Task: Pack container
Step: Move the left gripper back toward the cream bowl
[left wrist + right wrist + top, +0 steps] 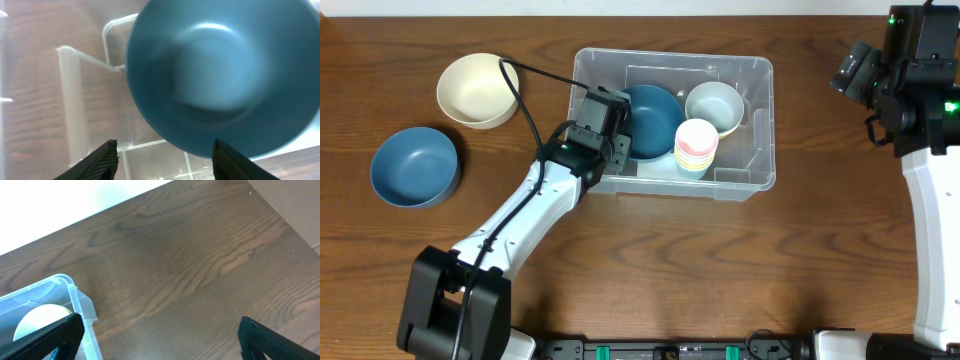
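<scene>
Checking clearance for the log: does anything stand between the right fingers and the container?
Nothing visible: only bare table lies between the open right fingers and the container.

Dark brown wood-grain desk (820,250), matte, grain running side to side, even soft light, bright white area (75,200) beyond desk's far edge, washed out, wall or floor not determinable, dull tan surface (295,205) past the desk corner
</scene>
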Robot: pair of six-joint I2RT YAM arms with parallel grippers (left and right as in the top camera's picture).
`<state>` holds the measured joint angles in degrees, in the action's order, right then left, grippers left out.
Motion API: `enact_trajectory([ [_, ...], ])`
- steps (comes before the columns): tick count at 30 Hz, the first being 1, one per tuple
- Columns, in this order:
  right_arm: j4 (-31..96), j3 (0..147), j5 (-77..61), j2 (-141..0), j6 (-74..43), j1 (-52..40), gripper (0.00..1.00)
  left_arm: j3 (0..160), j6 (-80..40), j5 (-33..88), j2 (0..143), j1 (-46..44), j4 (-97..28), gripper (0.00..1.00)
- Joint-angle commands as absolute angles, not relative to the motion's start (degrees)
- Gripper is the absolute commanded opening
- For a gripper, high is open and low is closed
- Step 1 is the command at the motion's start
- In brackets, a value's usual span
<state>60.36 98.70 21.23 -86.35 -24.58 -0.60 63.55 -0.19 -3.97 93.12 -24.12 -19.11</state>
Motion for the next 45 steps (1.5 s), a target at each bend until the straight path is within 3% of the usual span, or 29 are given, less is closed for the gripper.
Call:
enact_trajectory([
  [1, 60.3, 99.0, 21.6, -86.5, -25.2, -0.4, 0.99, 69.4, 0.9, -5.3, 89.3, -24.3, -20.4, 0.65],
  [8, 60.3, 99.0, 21.6, -86.5, -25.2, -0.4, 0.99, 73.9, 1.2, -11.7, 83.3, -19.1, -24.3, 0.73],
  [13, 60.3, 99.0, 21.6, -86.5, -25.2, -0.4, 0.99, 73.8, 1.1, -11.7, 81.4, -9.5, -24.4, 0.99],
  [24, 60.3, 99.0, 21.6, -86.5, -25.2, -0.4, 0.99, 72.5, -1.4, -11.6, 86.5, 11.0, -28.8, 0.98],
  [45, 60.3, 99.0, 21.6, -86.5, -25.3, -0.4, 0.99, 72.5, 4.6, -12.7, 105.3, 19.2, -30.6, 0.99],
])
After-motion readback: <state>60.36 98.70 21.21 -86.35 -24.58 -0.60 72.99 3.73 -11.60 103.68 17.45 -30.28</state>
